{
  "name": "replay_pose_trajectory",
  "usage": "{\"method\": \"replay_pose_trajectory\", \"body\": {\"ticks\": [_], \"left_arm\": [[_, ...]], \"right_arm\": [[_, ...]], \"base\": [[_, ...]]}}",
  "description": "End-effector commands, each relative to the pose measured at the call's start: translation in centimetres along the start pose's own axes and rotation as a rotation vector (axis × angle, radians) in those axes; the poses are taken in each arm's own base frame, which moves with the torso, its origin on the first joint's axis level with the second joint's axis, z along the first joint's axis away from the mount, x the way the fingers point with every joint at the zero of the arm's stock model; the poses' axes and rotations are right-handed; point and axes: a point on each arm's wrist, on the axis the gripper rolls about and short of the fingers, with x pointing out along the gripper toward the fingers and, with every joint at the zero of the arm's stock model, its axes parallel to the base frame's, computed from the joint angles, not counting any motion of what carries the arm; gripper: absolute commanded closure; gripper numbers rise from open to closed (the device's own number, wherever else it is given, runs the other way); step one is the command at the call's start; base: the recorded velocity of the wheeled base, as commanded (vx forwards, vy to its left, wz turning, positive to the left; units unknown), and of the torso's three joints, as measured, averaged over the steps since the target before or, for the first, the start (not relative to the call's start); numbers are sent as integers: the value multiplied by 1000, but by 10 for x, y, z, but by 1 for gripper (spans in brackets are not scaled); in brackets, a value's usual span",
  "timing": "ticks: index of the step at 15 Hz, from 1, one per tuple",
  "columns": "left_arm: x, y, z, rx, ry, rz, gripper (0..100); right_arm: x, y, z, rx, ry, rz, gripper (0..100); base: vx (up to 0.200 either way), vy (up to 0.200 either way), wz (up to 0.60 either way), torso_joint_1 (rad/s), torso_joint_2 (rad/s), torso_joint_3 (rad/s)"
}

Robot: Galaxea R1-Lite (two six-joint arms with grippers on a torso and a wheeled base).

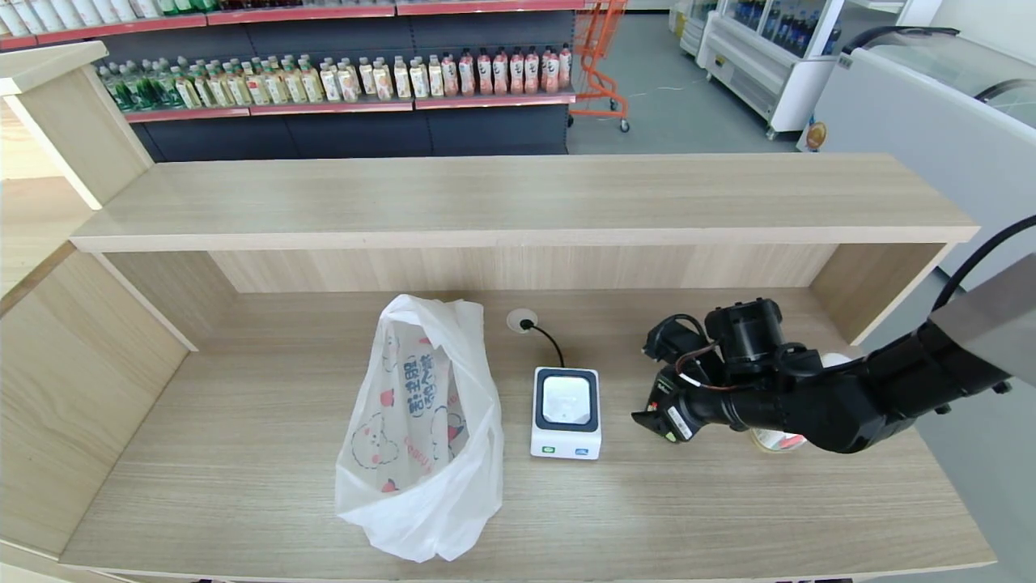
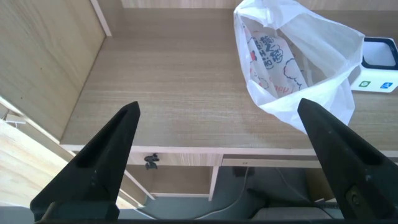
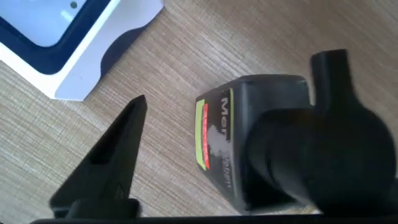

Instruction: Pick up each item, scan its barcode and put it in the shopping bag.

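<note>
Between right gripper [image 3: 221, 104] jaws, dark box [image 3: 231, 155]

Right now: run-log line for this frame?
left pincer open, above counter's front edge | right pincer open at dark item, right of scanner | shopping bag left of scanner, print showing inside

You have open bench [image 1: 235, 453] left of the shopping bag [image 1: 421, 429] and along the front edge. The scanner [image 1: 566, 411] stands just beside the bag, leaving a narrow gap. Its cable [image 1: 550, 340] runs back behind it. A raised ledge [image 1: 518, 194] caps the rear wall, and a side panel [image 1: 81, 389] closes the left.
</note>
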Motion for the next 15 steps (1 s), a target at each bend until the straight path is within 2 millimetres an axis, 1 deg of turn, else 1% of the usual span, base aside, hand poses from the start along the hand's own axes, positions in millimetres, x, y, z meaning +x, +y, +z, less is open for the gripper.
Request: {"method": "replay_pose_trajectory", "body": {"ticks": [1, 4, 6, 7, 8, 9, 10, 11, 12, 13, 14, 15], "left_arm": [[0, 0, 0, 0, 0, 1, 0], [0, 0, 0, 0, 0, 1, 0], [0, 0, 0, 0, 0, 1, 0], [0, 0, 0, 0, 0, 1, 0], [0, 0, 0, 0, 0, 1, 0], [0, 0, 0, 0, 0, 1, 0], [0, 0, 0, 0, 0, 3, 0], [0, 0, 0, 0, 0, 1, 0], [0, 0, 0, 0, 0, 1, 0], [0, 0, 0, 0, 0, 0, 0], [0, 0, 0, 0, 0, 1, 0], [0, 0, 0, 0, 0, 1, 0]], "right_arm": [[2, 0, 2, 13, -12, 6, 100], [-1, 1, 0, 66, -14, 7, 100], [-11, 1, 0, 141, -45, -3, 100], [-20, 2, -1, 184, -70, -10, 100], [-36, 2, 1, 240, -103, -18, 100], [-57, 0, 4, 309, -138, -28, 100], [-84, -1, 2, 377, -171, -39, 100], [-98, -3, -2, 394, -183, -53, 100], [-130, -3, -13, 372, -211, -88, 100], [-158, -4, -22, 251, -236, -139, 100], [-174, -5, -27, 129, -249, -183, 100], [-180, -6, -26, 69, -260, -204, 100]], "base": [[0, 0, 0, 0, 0, 0], [0, 0, 0, 0, 0, 0], [0, 0, 0, 0, 0, 0], [0, 0, 0, 0, 0, 0], [0, 0, 0, 0, 0, 0], [0, 0, 0, 0, 0, 0], [0, 0, 0, 0, 0, 0], [0, 0, 0, 0, 0, 0], [0, 0, 0, 0, 0, 0], [0, 0, 0, 0, 0, 0], [0, 0, 0, 0, 0, 0], [0, 0, 0, 0, 0, 0]]}}
